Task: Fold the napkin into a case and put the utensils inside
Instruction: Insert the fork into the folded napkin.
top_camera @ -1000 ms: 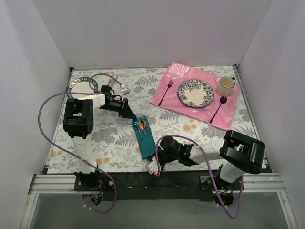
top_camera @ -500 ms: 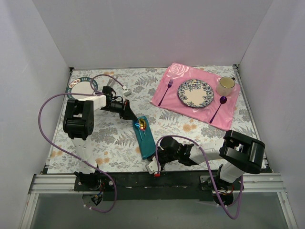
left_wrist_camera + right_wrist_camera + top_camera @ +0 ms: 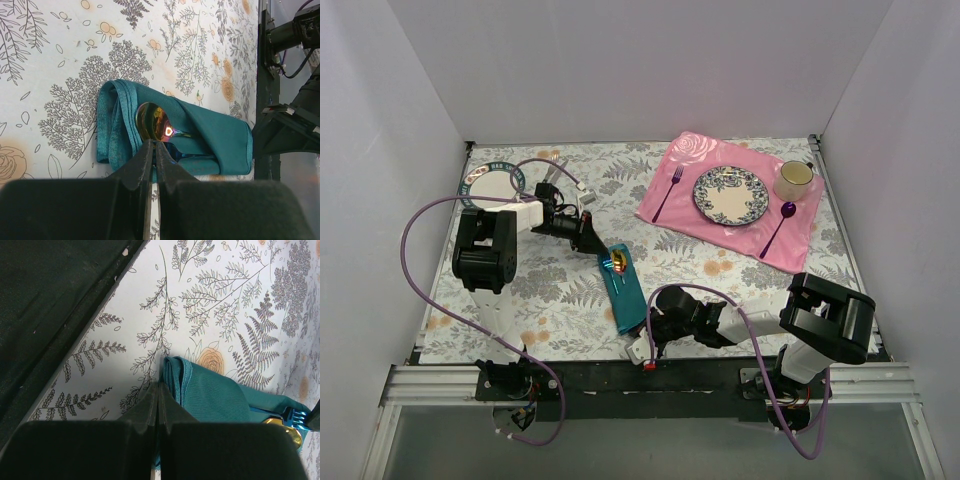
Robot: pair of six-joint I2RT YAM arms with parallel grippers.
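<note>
You've got the case [image 3: 624, 292] lying folded on the floral table [image 3: 740, 270], near the front edge and between the two arms, long side running front to back at a slight slant. The utensils [image 3: 616, 262] sit in its far open end. In the left wrist view the gold-pink spoon bowl [image 3: 152, 123] sticks out of the cloth mouth, with the blue-green handled piece [image 3: 192, 156] just beside it, only its handle end under the fold. Your left gripper [image 3: 591, 238] has its fingers nearly closed, tips right at the spoon bowl and most likely a utensil between them. Can't tell which one. Your right gripper [image 3: 648, 332] is down by the case's near end, fingers closed tight. In its wrist view the tips [image 3: 158, 386] meet right at the folded teal corner [image 3: 176, 371]; can't tell whether any cloth is pinched. Well apart at the back right, the pink placemat [image 3: 672, 205] carries a patterned plate [image 3: 730, 194], a mug [image 3: 793, 180], a purple fork [image 3: 668, 193] and a purple spoon [image 3: 779, 226]. A white plate [image 3: 486, 185] lies at the back left.
</note>
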